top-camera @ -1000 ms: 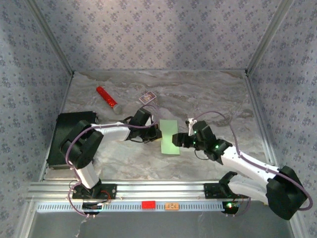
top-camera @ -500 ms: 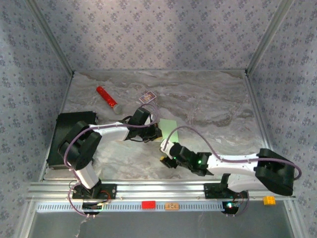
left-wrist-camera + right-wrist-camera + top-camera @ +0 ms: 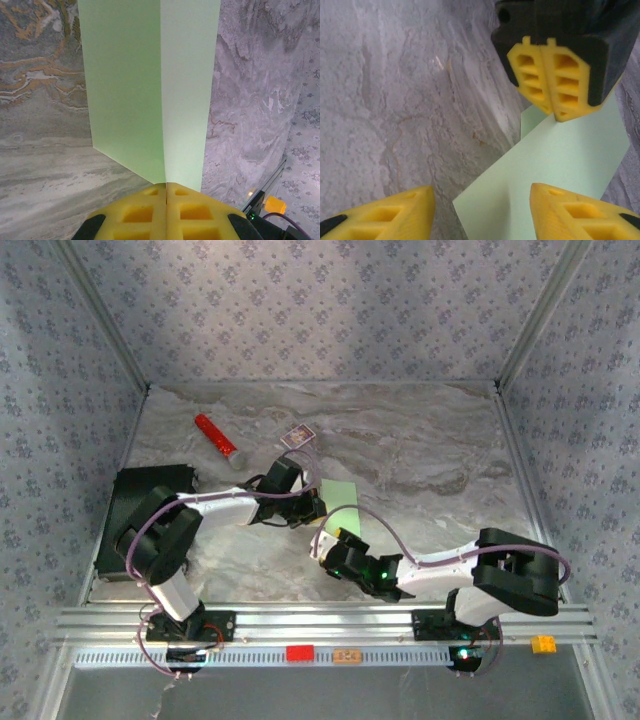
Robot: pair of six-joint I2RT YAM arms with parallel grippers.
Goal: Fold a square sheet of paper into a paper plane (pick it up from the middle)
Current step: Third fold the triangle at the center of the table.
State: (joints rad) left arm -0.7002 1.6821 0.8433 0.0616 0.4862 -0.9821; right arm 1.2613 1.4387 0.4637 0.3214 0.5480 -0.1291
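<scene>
Left claw point(image 3: 166, 186) is pinching shut on the middle crease of the green paper point(image 3: 150, 90), which is standing tented above the marble surface point(image 3: 40, 165). To do well, the right claw point(image 3: 482, 210) should be coming in low and square on the near corner; its jaws are standing apart, gripping nothing.

The left arm point(image 3: 215, 508) reaches from its near-left base toward the middle of the tabletop, forearm low and level. The left gripper point(image 3: 166, 186) has its yellow fingers pressed flat together, pinching the edge of the paper point(image 3: 150, 90) at its fold. The right arm point(image 3: 450, 565) is folded tight at the elbow and stretches leftward along the near edge. The right gripper point(image 3: 480, 200) faces the left one from close by, its fingers point(image 3: 385, 212) standing apart.
</scene>
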